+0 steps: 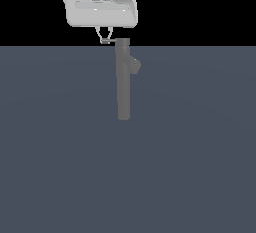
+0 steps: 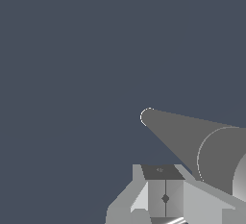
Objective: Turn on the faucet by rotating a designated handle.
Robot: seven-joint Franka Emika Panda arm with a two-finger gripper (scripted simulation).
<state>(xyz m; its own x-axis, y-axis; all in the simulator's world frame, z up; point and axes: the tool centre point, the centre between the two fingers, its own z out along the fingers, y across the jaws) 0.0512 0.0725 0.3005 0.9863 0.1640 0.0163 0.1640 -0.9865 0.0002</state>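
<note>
The faucet [image 1: 123, 84] is standing upright in the middle of the flat grey-blue surface [image 1: 50, 152], a slim grey column with its stubby spout [image 1: 135, 65] pointing toward the exterior view's right. From the top cap the handle [image 1: 111, 41] is projecting sideways toward the exterior view's left; it is a thin short rod, much thinner than the column.

The tool [image 1: 104, 40] is hanging directly above this rod, with the white wrist body over it. Its two thin fingers are pointing downward and their tips are coming together at the outer end of the handle. They look nearly closed around the rod, but in the exterior view the parts are very small, so I cannot tell for sure whether the tool is really clamping the rod or only touching it. In the wrist view the column is appearing as a long foreshortened cone, and the finger parts are partly cut off by the edge, so this view is not deciding it either.

In my judgement the approach step is finishing and the contact step is in hand; the handle does not appear turned yet. The next move is calling for a sweep around the column's vertical axis, not a straight push, with the tips staying at the height of the rod. Because the rod is thin and short, the fingers could be slipping off its end if the arc is too wide.
</note>
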